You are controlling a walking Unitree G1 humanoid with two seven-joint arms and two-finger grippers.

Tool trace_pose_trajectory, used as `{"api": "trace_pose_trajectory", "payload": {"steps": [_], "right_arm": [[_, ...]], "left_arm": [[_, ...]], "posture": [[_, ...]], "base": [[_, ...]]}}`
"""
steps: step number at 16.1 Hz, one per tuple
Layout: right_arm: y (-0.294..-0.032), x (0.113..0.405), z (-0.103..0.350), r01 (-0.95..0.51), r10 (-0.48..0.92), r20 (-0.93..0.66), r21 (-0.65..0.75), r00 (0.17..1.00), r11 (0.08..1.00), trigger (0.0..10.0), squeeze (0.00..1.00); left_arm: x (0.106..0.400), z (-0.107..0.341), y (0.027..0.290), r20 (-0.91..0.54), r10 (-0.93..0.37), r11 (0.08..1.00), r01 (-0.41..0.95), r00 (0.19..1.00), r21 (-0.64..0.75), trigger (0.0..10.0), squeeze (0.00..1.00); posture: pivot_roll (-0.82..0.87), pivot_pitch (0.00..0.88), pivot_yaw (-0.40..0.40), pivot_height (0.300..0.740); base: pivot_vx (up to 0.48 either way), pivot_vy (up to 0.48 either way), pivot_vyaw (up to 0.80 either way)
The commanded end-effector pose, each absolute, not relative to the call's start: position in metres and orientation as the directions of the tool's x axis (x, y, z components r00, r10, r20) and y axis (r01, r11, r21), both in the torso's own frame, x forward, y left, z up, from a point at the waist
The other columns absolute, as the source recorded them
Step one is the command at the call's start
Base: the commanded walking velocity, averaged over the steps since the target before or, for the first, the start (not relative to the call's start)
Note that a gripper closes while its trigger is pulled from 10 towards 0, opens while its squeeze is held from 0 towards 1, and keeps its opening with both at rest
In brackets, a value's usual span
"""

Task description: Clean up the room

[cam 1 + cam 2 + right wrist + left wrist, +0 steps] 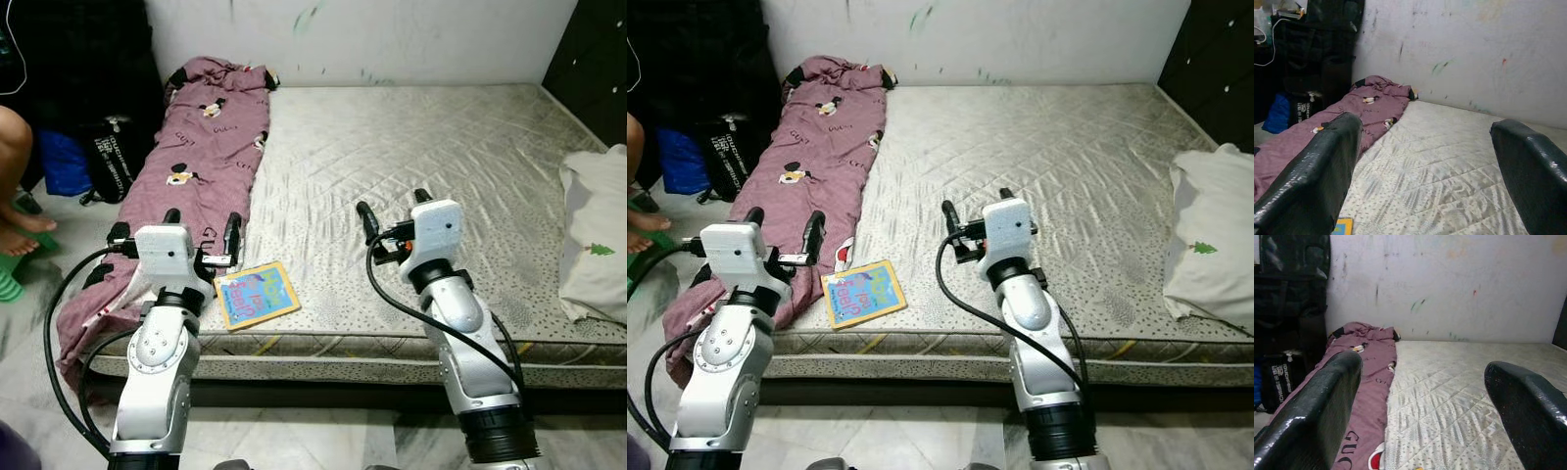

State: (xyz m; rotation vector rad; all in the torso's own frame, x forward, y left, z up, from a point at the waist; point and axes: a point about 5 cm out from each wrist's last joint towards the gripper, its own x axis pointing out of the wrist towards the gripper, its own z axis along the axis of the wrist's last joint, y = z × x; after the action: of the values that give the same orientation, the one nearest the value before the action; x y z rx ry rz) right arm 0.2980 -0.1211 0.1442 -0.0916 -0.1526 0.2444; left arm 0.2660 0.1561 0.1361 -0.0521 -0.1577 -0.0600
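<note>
Lying flat near mattress (421, 157) front edge: book (256, 294), blue-and-yellow cover up, slightly askew. Stretching along mattress left side, wall to front corner: maroon blanket (201, 147) with cartoon prints, rumpled, drooping over edge. Resting at right edge: white pillow (595, 235).

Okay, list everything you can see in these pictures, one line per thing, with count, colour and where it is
mattress: one, grey quilted, on a low dark base against the wall.
blanket: one, mauve with cartoon prints, laid along the mattress's left edge, its near end hanging to the floor.
book: one, blue and yellow, flat at the mattress's front edge beside the blanket.
pillow: one, white with a small green tree, on the mattress's right side.
black bag: one, black with white lettering, on the floor left of the blanket.
person's leg and foot: one, at the far left.
left gripper: one, black fingers open, over the blanket's near end.
right gripper: one, black fingers open, over the mattress.
</note>
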Motion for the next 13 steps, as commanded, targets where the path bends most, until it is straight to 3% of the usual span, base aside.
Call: {"api": "trace_pose_trajectory", "payload": {"steps": [1, 8, 13], "right_arm": [[-0.1169, 0.2998, 0.1481, -0.248, 0.262, 0.151, -0.106, 0.953, 0.963, 10.0, 0.00], [-0.1175, 0.3005, 0.1484, -0.240, 0.253, 0.151, -0.101, 0.956, 0.965, 10.0, 0.00], [-0.1218, 0.3032, 0.1470, -0.217, 0.227, 0.142, -0.082, 0.963, 0.973, 10.0, 0.00]], "left_arm": [[0.2661, 0.1397, 0.1597, 0.174, -0.053, 0.997, 0.062, 0.983, -0.042, 10.0, 0.00], [0.2667, 0.1395, 0.1600, 0.174, -0.056, 0.997, 0.065, 0.983, -0.049, 10.0, 0.00], [0.2689, 0.1349, 0.1602, 0.135, -0.053, 0.997, 0.060, 0.989, -0.050, 10.0, 0.00]], "posture": [[0.00, 0.000, 0.023, 0.740], [0.00, 0.000, 0.024, 0.740], [0.01, 0.000, 0.024, 0.740]], "base": [[0.281, 0.000, 0.00], [0.327, 0.000, 0.00], [0.000, 0.000, 0.00]]}}
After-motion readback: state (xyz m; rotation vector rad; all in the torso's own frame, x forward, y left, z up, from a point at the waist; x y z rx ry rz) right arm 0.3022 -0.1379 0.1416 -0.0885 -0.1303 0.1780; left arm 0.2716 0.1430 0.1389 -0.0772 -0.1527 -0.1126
